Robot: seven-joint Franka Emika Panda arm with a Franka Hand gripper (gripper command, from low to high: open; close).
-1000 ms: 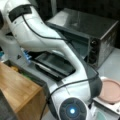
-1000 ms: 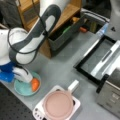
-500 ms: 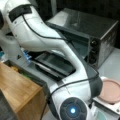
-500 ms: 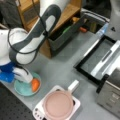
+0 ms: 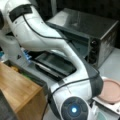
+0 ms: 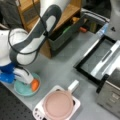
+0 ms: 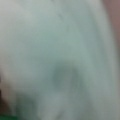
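In a front view my gripper (image 6: 26, 78) hangs low over a teal plate (image 6: 21, 90) at the bottom left. Its white tip reaches down to an orange object (image 6: 35, 85) lying on the plate's right side. Whether the fingers touch or hold the orange object is not visible. In a front view the arm's last joint with a blue light (image 5: 73, 110) hides the gripper; only a sliver of the teal plate (image 5: 103, 116) shows. The wrist view is filled by a pale green surface (image 7: 60, 60) very close to the camera.
A pink pan (image 6: 58, 105) sits on a white hotplate (image 6: 37, 112) right of the plate; the pink pan (image 5: 111, 91) shows in both front views. A toaster oven (image 5: 100, 32) stands with its door (image 6: 97, 60) open. A wooden shelf (image 5: 17, 85) and a grey bin (image 6: 67, 35) stand behind.
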